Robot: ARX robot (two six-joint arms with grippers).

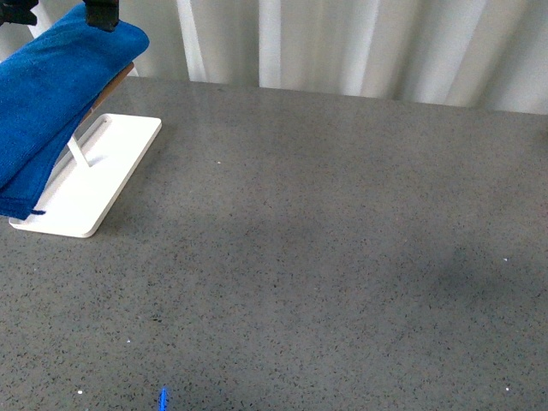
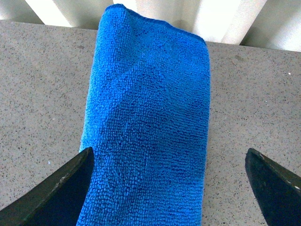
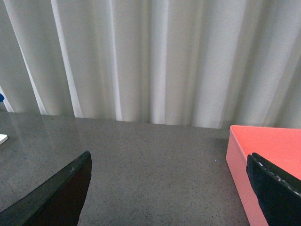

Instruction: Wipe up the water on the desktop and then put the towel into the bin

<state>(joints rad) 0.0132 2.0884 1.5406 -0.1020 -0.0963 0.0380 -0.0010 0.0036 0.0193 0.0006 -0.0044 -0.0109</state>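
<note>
Pale pleated curtain backs the scene. At the far left the towel lies folded lengthwise over a sloped stand on a white tray. Its thick looped microfibre should be light, soft and floppy (it will sag from any pinch) and not slippery. I judge the upper folded end best for a grip through all layers. Left gripper hangs over it, jaws spread wide to either side of the cloth, gripping nothing. Around lies the desktop, hard, smooth, dark grey speckled stone; no water shows clearly. Right gripper is wide and empty too, near 1 coral-red, straight-walled bin.
</note>
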